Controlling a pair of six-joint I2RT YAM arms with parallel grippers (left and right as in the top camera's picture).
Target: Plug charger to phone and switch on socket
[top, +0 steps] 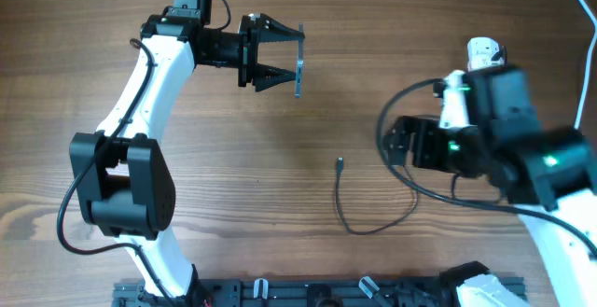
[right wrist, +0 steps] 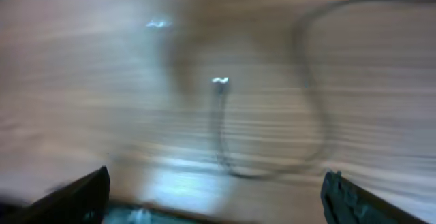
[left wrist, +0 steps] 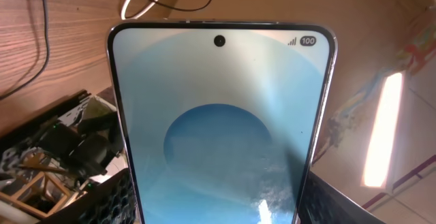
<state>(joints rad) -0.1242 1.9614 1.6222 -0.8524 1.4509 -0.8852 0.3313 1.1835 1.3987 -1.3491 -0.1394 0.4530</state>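
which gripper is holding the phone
The left gripper: it is shut on the phone, which fills its wrist view. The right gripper is open and empty.

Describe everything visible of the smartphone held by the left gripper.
The slim rectangular smartphone with a dark rim is lit, showing pale blue wallpaper with a darker blue disc, a punch-hole camera at top centre and a signal icon with 100 at the corner. Its glass looks glossy. From overhead it shows edge-on, clamped in the left gripper.
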